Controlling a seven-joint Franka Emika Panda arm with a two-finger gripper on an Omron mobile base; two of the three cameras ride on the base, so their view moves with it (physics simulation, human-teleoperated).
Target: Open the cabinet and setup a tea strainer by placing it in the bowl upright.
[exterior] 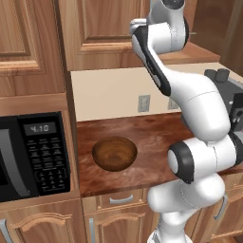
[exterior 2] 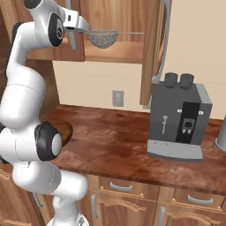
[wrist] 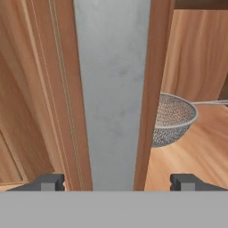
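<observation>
Up at the cabinet (exterior 2: 112, 17), the hand (wrist: 116, 181) straddles the left door's grey bar handle (wrist: 111, 89), its fingers spread wide with nothing yet pinched, likely placed to pull this door. On the shelf behind sits the tea strainer (exterior 2: 103, 38), a silvery mesh basket with a thin wire handle. The dark-brown wooden bowl (exterior: 114, 153) waits on the table (exterior: 147, 142), smooth and shallow.
</observation>
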